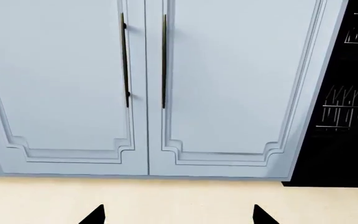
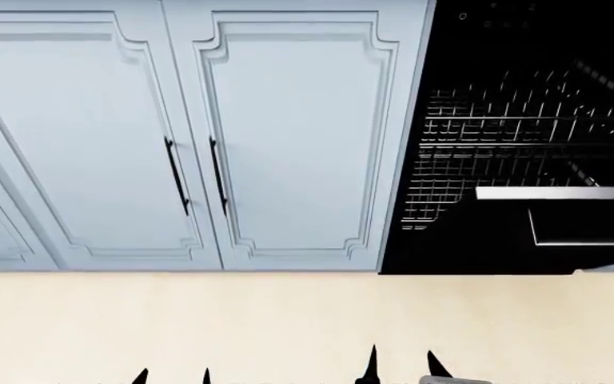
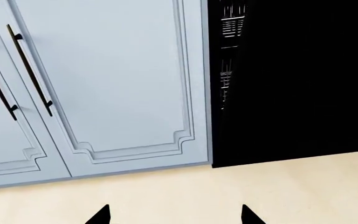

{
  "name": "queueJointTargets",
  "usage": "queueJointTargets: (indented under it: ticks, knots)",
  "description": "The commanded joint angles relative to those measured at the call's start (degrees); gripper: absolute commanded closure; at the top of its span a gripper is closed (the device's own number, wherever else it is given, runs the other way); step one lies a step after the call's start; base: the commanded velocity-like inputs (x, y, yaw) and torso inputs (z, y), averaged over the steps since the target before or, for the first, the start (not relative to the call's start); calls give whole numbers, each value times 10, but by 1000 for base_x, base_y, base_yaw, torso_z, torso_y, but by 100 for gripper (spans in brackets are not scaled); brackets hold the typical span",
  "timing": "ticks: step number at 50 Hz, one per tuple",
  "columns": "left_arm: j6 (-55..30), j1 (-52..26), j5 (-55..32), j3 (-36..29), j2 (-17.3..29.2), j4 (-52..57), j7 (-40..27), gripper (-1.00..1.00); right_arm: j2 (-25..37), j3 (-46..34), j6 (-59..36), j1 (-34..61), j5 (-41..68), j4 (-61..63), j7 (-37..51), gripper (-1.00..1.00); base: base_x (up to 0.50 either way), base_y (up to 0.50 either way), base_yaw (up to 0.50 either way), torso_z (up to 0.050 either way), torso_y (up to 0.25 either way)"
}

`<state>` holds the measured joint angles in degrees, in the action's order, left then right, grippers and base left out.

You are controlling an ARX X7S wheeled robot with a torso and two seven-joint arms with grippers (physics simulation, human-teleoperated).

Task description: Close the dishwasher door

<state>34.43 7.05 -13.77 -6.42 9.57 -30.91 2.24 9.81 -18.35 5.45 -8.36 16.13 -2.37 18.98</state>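
In the head view the dishwasher door (image 2: 590, 228) shows at the right edge as a black panel with a silver edge strip, swung out from the dark dishwasher opening (image 2: 520, 104). Wire racks (image 2: 499, 136) fill that opening. Both grippers hang low over the cream floor, well short of the door. My left gripper (image 1: 179, 215) (image 2: 173, 376) is open with nothing between its fingertips and faces the blue cabinets. My right gripper (image 3: 175, 215) (image 2: 401, 368) is open too, pointing at the seam between cabinet and the black dishwasher front (image 3: 291, 93).
Pale blue moulded cabinet doors (image 2: 285, 136) with thin black handles (image 2: 218, 176) stand left of the dishwasher. Cream floor (image 2: 285, 320) runs between me and the cabinet fronts. Rack wires (image 1: 348, 107) show in the left wrist view's dark strip.
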Motion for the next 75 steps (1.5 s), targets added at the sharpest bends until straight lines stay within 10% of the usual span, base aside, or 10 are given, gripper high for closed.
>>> queueJointTargets:
  ticks: [1, 75]
  knots:
    - [1, 0, -2, -3, 2, 0, -2, -100, 3, -4, 2, 1, 3, -1, 3, -100, 0, 0, 0, -50, 59]
    - [6, -2, -12, -21, 10, -3, -15, -100, 17, -24, 9, 6, 17, -3, 20, -100, 0, 0, 0, -50, 60]
